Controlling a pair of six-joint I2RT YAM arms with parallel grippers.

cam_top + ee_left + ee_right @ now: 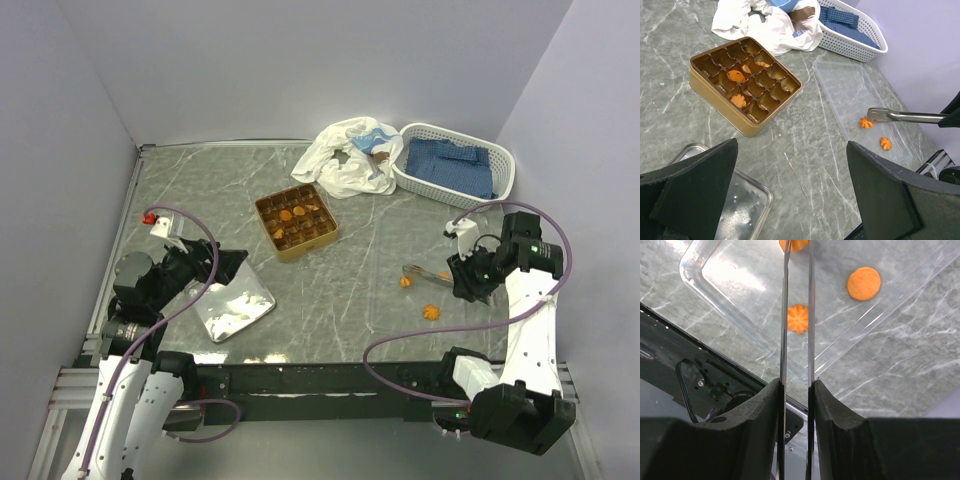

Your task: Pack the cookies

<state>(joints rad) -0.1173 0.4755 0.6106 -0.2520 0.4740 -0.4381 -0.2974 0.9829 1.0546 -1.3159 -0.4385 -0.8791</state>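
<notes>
The square golden-brown divided tin point(715, 97) holds a few small orange-brown cookies point(738, 100) in separate cells. More lie in the clear plastic tray point(840, 85), some scalloped, one smooth. The right gripper point(796, 385) clamps slim metal tongs point(910, 116). The left gripper point(792, 150) gapes wide.
</notes>
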